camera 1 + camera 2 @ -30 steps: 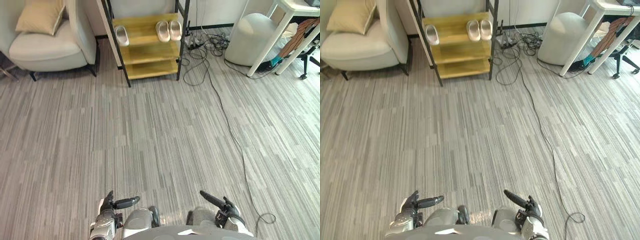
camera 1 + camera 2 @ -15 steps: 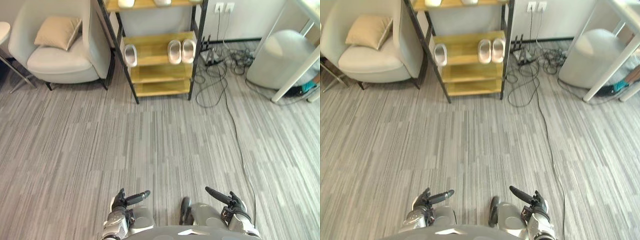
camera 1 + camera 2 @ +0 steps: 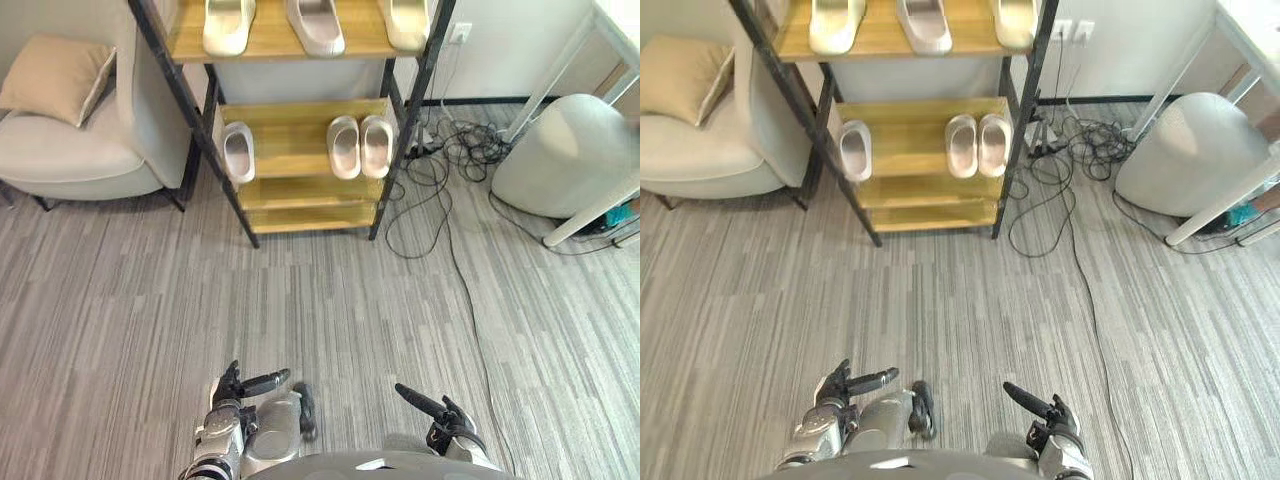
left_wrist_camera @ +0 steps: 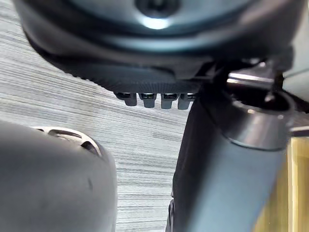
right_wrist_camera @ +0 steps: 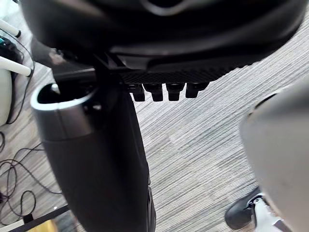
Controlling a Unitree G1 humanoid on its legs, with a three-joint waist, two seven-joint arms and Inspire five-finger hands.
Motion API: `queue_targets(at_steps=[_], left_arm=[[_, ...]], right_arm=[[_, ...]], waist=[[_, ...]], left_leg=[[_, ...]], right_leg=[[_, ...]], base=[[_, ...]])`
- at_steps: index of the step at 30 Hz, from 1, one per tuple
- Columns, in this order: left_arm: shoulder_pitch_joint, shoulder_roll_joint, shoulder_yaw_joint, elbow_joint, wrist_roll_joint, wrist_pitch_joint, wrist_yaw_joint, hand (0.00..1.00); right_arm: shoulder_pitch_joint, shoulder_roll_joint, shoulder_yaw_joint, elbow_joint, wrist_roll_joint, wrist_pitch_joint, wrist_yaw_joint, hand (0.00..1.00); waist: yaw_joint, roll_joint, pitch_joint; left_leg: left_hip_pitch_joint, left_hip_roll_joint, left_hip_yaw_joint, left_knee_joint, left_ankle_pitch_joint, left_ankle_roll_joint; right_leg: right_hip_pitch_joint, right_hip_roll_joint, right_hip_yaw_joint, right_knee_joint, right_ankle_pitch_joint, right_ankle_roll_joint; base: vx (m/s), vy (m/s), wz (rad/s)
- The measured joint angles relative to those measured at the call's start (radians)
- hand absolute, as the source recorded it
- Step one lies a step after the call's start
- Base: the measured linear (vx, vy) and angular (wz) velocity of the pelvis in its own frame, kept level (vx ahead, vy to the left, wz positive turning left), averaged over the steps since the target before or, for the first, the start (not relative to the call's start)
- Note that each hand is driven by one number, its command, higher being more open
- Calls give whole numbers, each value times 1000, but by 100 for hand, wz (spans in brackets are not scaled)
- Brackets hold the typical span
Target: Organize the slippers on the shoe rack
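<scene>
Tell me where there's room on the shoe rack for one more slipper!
The middle shelf has a bare wooden patch between the single slipper at its left end and the pair at its right end. The lower shelves look bare along their visible front strips too. The top shelf is crowded: three slippers spread across it.

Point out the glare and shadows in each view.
Left eye view: even light on the floor, soft shadow beneath the armchair and between the shoe rack shelves. Left wrist view: a bright glint on the left hand. Right wrist view: the right hand reads dark against the bright floor.
</scene>
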Motion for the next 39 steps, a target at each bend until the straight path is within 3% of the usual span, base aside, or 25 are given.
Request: queue_targets(at_steps=[1, 2, 4, 6, 7, 8, 9, 10, 12, 14, 17, 19, 23, 24, 25, 26, 27, 30, 32, 35, 37, 39], left_arm=[[2, 0, -6, 6, 0, 5, 3, 100], [5, 1, -15, 14, -1, 9, 6, 100], [15, -4, -20, 17, -1, 10, 8, 100], [20, -10, -24, 20, 0, 10, 8, 100], [20, -11, -26, 25, 0, 10, 8, 100], [21, -7, -25, 29, 0, 10, 6, 100], [23, -4, -24, 34, 0, 10, 6, 100], [15, -29, -13, 45, 1, 9, 7, 100], [18, -46, -10, 43, 11, 8, 1, 100], [18, -51, 22, 35, 32, 9, -3, 100], [35, -76, 84, -23, 29, 7, -3, 100], [36, -73, 67, -30, 30, 0, 0, 100], [20, -65, 57, -33, 30, -3, -3, 100], [12, -52, 48, -34, 30, -3, -2, 100], [12, -49, 40, -33, 30, -4, -2, 100], [15, -46, 20, -24, 28, -5, 0, 100], [5, -22, 3, -16, 24, -4, -1, 100], [-12, 5, -14, -2, 9, -3, -2, 100], [-11, 12, -25, 2, 10, -2, -2, 100], [-11, 8, -36, 21, 11, -1, -3, 100], [-5, 17, -72, 35, 12, 0, -2, 100], [6, 29, -86, 37, 12, -1, 0, 100]], right_arm=[[1, -4, 0, 0, 0, 0, 0, 100], [0, -15, 9, -1, 0, 1, 3, 100], [-1, -25, 13, -22, 0, -2, 5, 100], [-3, -27, 21, -49, 0, -10, 8, 100], [-5, -25, 26, -57, 0, -16, 10, 100], [-4, -22, 30, -56, 1, -18, 11, 100], [3, -19, 29, -50, 0, -18, 10, 100], [-5, -28, 21, -37, -1, -17, 12, 100], [-2, -25, 4, -38, -1, -17, 13, 100], [9, -19, -24, -41, 1, -15, 14, 100], [56, -16, -20, -78, 2, -18, 10, 100], [61, -15, -20, -75, 2, -17, 10, 100], [44, -16, -21, -44, 2, -13, 8, 100], [37, -9, -23, -28, 2, -7, 4, 100], [37, -7, -23, -27, 2, -7, 3, 100], [38, -13, -21, -25, 1, -6, 1, 100], [27, 0, -7, -11, 1, -5, 0, 100], [21, 17, 0, -7, 0, -5, 7, 100], [19, 15, 0, -9, 0, -7, 14, 100], [16, 0, 6, -7, -8, -5, 18, 100], [21, -1, 7, -9, -20, -4, 18, 100], [19, 1, 12, -9, -19, -3, 20, 100]], waist=[[-2, 4, 1], [-3, 14, 6], [-13, 35, 12], [-24, 51, 17], [-31, 49, 16], [-35, 33, 11], [-39, 30, 9], [-29, 63, 4], [-26, 73, -7], [-38, 78, -8], [-28, 93, -3], [-23, 90, -3], [-16, 79, 4], [-15, 55, 17], [-15, 52, 19], [-10, 61, 16], [-12, 28, 15], [3, -8, 7], [2, -5, 6], [1, 6, 4], [-13, -4, -1], [-27, -10, -6]], left_leg=[[44, -4, -5, -21, -13, -2], [120, -4, -8, -71, -18, -6], [203, 9, -16, -134, -15, -10], [246, 32, -33, -165, -15, -12], [266, 42, -45, -183, -16, -32], [285, 43, -53, -196, -22, -67], [299, 38, -71, -202, -33, -91], [324, 77, -86, -209, -44, -114], [325, 94, -92, -189, -32, -136], [229, 152, -102, 70, -26, -141], [49, 307, -41, 546, -15, -137], [4, 318, -7, 539, -18, -135], [-50, 257, -12, 230, -24, -150], [-46, 175, -88, 22, 12, -174], [-42, 151, -110, -34, 44, -171], [-25, 122, -156, -116, 204, -157], [-12, 92, -143, -106, 191, -138], [-16, 69, -106, -49, 122, -110], [2, 61, -87, -41, 93, -97], [62, 50, -46, -91, 72, -80], [126, 14, -18, -144, 72, -64], [170, 5, -21, -170, 65, -53]], right_leg=[[-33, -16, -30, 53, -15, -28], [-84, -22, -67, 51, -47, -85], [-164, -4, -100, -67, -76, -133], [-235, 29, -91, -256, -59, -140], [-261, 51, -58, -398, 0, -132], [-260, 65, -23, -518, 133, -134], [-242, 70, -10, -541, 253, -150], [-235, 99, -17, -503, 227, -201], [-232, 101, -33, -475, 160, -213], [-159, 107, -84, -499, 114, -225], [24, 162, -133, -604, 82, -236], [82, 163, -143, -647, 81, -227], [145, 142, -145, -720, 95, -205], [171, 104, -137, -734, 96, -190], [179, 97, -134, -739, 96, -179], [196, 92, -117, -752, 91, -146], [207, 60, -103, -764, 90, -119], [213, 20, -78, -770, 105, -97], [206, 1, -58, -736, 106, -93], [103, -40, -10, -513, 105, -89], [-9, -110, 6, -258, 113, -88], [-38, -104, -1, -216, 52, -98]], base=[[564, 39, 5], [531, -18, 8], [454, -82, 13], [401, -146, 32], [497, -216, 52], [341, -157, 58], [361, -185, 45], [356, -215, 30], [512, -342, 28], [440, -336, 61], [299, -183, 42], [194, -24, 17], [299, 126, 4], [289, 243, -8], [292, 282, -22], [298, 262, -17], [296, 248, -15], [221, 208, -18], [128, 199, -31], [69, 174, -41], [87, 157, -29], [103, 49, 5]])
